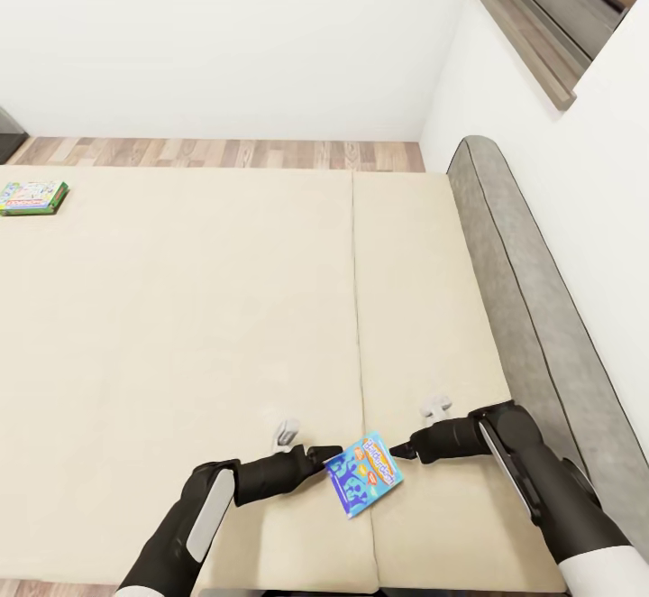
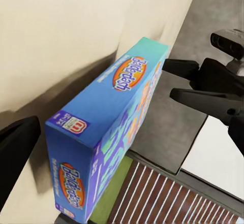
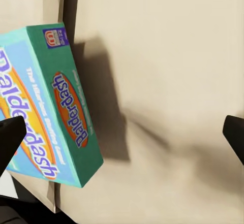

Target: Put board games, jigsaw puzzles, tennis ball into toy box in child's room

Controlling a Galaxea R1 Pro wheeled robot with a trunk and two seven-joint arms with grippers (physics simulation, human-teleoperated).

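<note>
Head view: the blue board game (image 1: 363, 473) sits low in the frame, across the seam in the bed (image 1: 180, 326), pinched between the two arms. The left gripper (image 1: 326, 455) meets its left edge and the right gripper (image 1: 403, 449) its upper right corner. The second board game (image 1: 32, 197) lies far off at the upper left, near the bed's edge. No toy box in sight, so this looks like the pick-up stage.

Left wrist view: the box (image 2: 109, 132) runs from lower left to upper centre, up on its edge, casting a shadow on the cover. The right gripper (image 2: 178, 81) at the upper right has its fingers spread, tips right at the box's far end. I can't tell how the left one's own jaws stand.

Right wrist view: the box (image 3: 48, 107) fills the left side, with the dark fingers (image 3: 10, 137) at both side edges, wide apart, and nothing clamped.

My take: get one solid grip before lifting, and keep the squeeze even or the box probably tips over.
</note>
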